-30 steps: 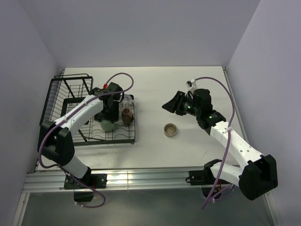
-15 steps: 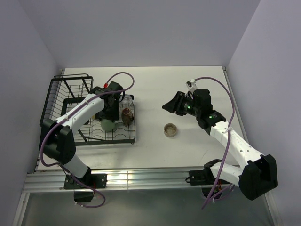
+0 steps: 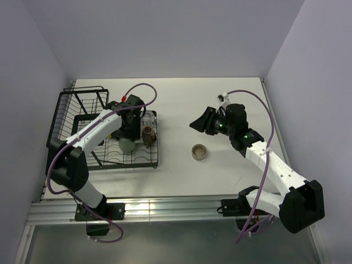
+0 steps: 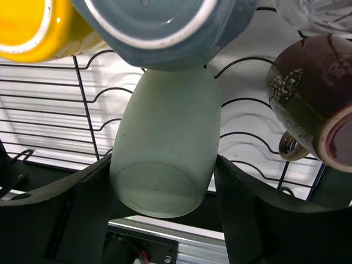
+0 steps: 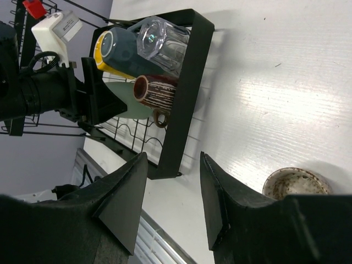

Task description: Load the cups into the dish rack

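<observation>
The black wire dish rack (image 3: 82,129) stands at the left. My left gripper (image 3: 128,132) is over its flat grid, open around the pale green tumbler (image 4: 165,148), which lies on the wires with its base towards the camera. Above it lie the yellow mug (image 4: 33,27), the grey mug (image 4: 159,27) and the clear glass (image 4: 313,14). A dark brown mug (image 4: 313,99) lies to the right. The beige-brown cup (image 3: 199,151) stands upright on the table. My right gripper (image 3: 201,122) is open and empty, above and behind that cup. The cup shows at the lower right of the right wrist view (image 5: 297,184).
The rack's raised basket section (image 3: 82,102) is at the far left by the wall. The rack's black frame (image 5: 187,82) lies between the loaded cups and the white table (image 3: 220,170). Walls close in on both sides, and a metal rail (image 3: 165,209) runs along the near edge.
The left arm's elbow has shifted slightly. The tumbler, the other cups and the right arm have not moved.
</observation>
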`<state>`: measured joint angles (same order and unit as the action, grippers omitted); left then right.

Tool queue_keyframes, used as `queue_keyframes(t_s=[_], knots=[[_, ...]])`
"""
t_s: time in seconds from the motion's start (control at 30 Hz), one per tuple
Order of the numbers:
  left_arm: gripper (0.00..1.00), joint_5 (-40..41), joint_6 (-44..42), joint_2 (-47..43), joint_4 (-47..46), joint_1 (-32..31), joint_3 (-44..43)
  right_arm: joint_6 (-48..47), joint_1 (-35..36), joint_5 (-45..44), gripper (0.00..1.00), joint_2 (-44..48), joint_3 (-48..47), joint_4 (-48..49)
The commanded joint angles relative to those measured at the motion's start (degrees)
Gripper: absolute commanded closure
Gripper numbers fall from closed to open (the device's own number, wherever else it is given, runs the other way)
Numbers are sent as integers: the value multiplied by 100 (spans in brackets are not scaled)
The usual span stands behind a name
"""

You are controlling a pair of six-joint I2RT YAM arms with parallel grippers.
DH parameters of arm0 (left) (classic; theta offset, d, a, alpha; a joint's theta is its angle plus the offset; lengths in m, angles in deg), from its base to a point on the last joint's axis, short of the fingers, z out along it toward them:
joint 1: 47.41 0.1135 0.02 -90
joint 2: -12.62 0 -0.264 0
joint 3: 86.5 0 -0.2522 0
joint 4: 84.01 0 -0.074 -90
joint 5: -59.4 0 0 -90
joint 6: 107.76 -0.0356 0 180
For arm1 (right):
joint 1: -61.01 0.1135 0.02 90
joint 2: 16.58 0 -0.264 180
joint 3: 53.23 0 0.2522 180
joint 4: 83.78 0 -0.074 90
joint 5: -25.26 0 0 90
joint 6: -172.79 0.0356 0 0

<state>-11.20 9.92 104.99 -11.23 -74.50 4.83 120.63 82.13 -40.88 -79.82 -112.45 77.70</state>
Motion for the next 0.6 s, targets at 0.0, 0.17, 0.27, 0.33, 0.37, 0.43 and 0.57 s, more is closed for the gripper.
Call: queue_keyframes(t_s=[0.0, 0.17, 0.27, 0.33, 0.37, 0.43, 0.57], knots=[[26, 143, -9, -80, -225, 20, 3, -102, 58, 58, 50, -57, -148, 97], [25, 205, 44, -106, -216, 20, 3, -128, 85, 49, 50, -65, -174, 80], [25, 222, 62, -123, -216, 20, 3, -137, 102, 49, 50, -74, -175, 80], [24, 231, 62, -132, -207, 29, 3, -146, 111, 49, 50, -91, -183, 80], [24, 257, 71, -132, -207, 29, -6, -155, 120, 49, 50, -92, -192, 71], [23, 258, 71, -150, -216, 37, 3, -155, 129, 49, 49, -109, -192, 71], [23, 258, 80, -159, -225, 46, 21, -172, 146, 40, 50, -118, -201, 54]])
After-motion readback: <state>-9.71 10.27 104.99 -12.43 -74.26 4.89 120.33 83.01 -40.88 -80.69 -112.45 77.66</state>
